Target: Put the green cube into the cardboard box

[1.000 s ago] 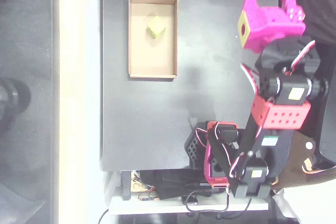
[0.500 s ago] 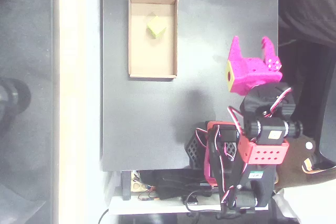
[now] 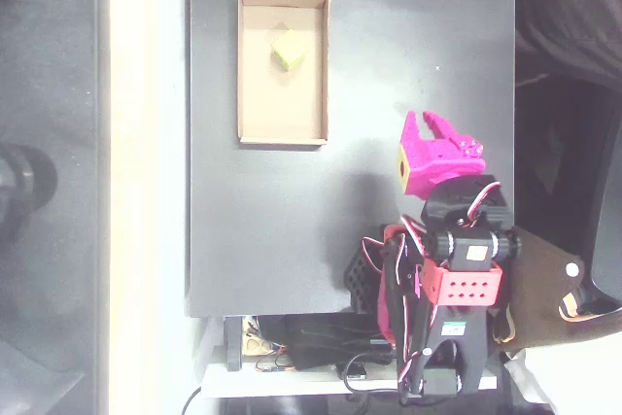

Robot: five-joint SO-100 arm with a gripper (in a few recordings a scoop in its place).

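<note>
From the overhead view I see the green cube (image 3: 289, 49) lying inside the cardboard box (image 3: 251, 94), a little toward its upper half, tilted corner-on to the walls. The box sits at the upper left of the dark worktop (image 3: 292, 221). My magenta tool (image 3: 428, 121) is well apart from it, at the lower right of the worktop above the arm's red joint (image 3: 463, 285). Its two fingers stand slightly spread and I see nothing held between them.
</note>
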